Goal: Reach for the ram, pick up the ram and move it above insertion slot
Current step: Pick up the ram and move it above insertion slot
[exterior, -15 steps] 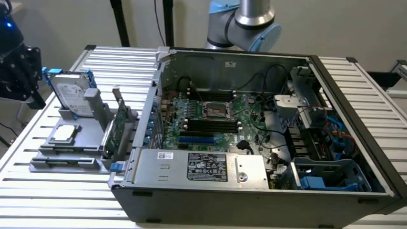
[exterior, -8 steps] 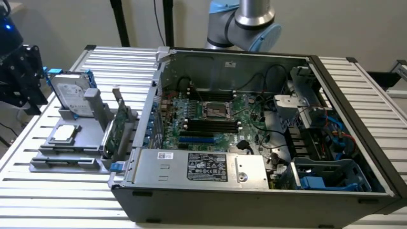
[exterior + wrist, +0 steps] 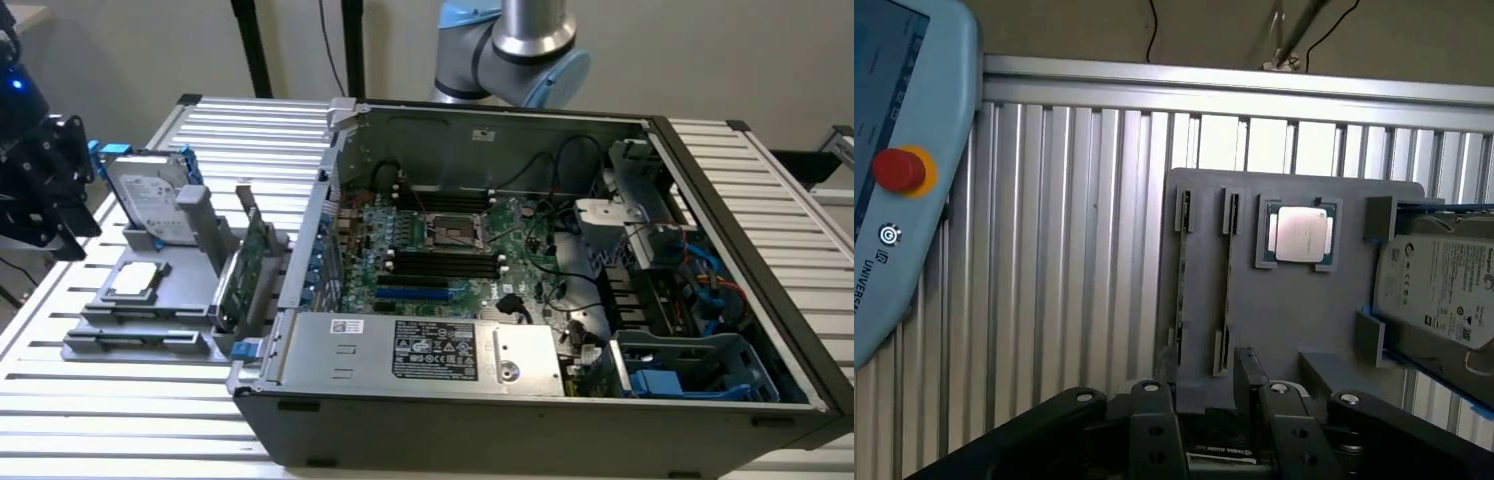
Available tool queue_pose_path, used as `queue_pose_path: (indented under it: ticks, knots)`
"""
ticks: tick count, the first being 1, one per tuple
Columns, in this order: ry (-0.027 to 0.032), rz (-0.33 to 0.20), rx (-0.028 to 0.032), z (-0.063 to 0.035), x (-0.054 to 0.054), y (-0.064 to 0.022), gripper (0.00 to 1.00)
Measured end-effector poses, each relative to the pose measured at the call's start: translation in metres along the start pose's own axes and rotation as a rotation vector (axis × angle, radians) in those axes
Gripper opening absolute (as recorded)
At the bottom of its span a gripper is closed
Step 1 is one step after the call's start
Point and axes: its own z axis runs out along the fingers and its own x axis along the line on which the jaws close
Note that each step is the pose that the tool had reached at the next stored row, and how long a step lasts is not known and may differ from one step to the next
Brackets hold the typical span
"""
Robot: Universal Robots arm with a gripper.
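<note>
Aluminium slats, ribbed and pale, made up the table (image 3: 120, 420) in the exterior view. On it sat an open computer case (image 3: 534, 400) of dull grey sheet metal, its green motherboard (image 3: 461, 225) carrying long black slots (image 3: 447, 265). On the exterior view's left of the case stood a matte grey plastic holder (image 3: 134, 345). It bore a silver hard drive (image 3: 147, 195) propped on edge, a square processor chip (image 3: 138, 282) lying flat, and a tall green expansion card (image 3: 247, 270) standing upright. The black, angular gripper (image 3: 54, 225) hung above the holder's far-left side, clear of it. In the wrist view the holder showed as a flat grey plate with two narrow parallel grooves beside the chip, a thin dark edge running along each. The ram (image 3: 1227, 285) appeared as that edge in the groove nearer the chip, standing on its long side, its colour and label not discernible. The gripper (image 3: 1219, 385), glossy black with silver pins, was lined up with that groove's end. How far it was open, or whether it held anything, I could not tell. A pale blue pendant (image 3: 904, 150) with a round red button (image 3: 899, 170) showed on the side away from the hard drive.
</note>
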Motion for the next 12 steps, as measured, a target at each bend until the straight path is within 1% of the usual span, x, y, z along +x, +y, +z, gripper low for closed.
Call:
queue_pose_path:
  ticks: [12]
  knots:
    - [0.0, 0.006, 0.0001, 0.0219, 0.001, 0.0045, 0.36]
